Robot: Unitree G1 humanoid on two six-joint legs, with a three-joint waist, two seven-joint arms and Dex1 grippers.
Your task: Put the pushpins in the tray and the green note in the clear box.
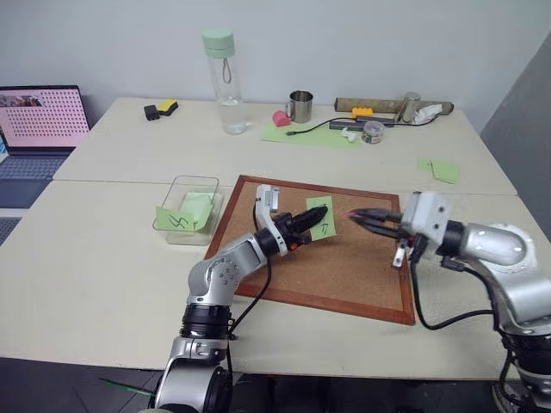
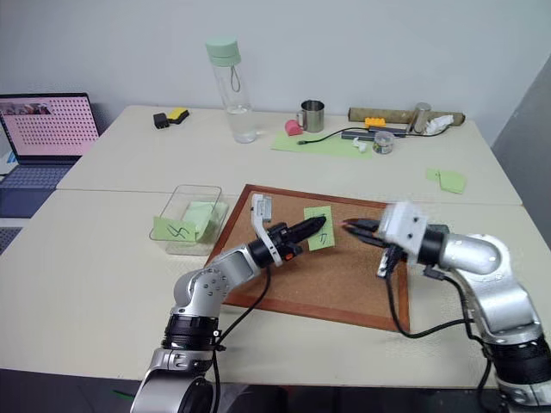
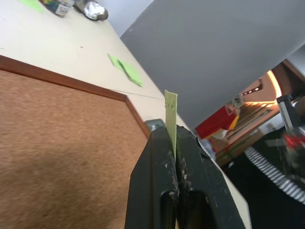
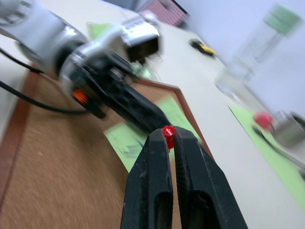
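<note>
Head views — left gripper [image 1: 320,217]: fingers pressed together across the green note [image 1: 322,215] from its left side, over the middle of the corkboard [image 1: 344,275].
Head views — green note: written face up toward the camera, its plane tilted, one edge toward the corkboard's far edge; it is square, so it has no real long axis.
Head views — right gripper [image 1: 355,217]: fingers closed on the red pushpin [image 2: 346,225], a small speck at their tips, over the corkboard's right half and near the note.
Head views — clear box [image 1: 191,185]: on the tabletop just beside the corkboard's left edge, with blank green notes inside and a scribbled one leaning on its near wall.
Head views — tray: I cannot pick it out.
Left wrist view — green note [image 3: 170,114]: seen edge-on, standing up out of the shut fingers [image 3: 150,176], thin and slightly bowed.
Right wrist view — red pushpin [image 4: 167,131]: head pinched at the very tips of the fingers [image 4: 190,162]; which way its point faces cannot be told.
Handling, note: likely weightless and floppy, easily creased; an edge pinch suits it.
Handling, pin: likely hard, smooth and sharp, prone to twist out; hold it by the head.
</note>
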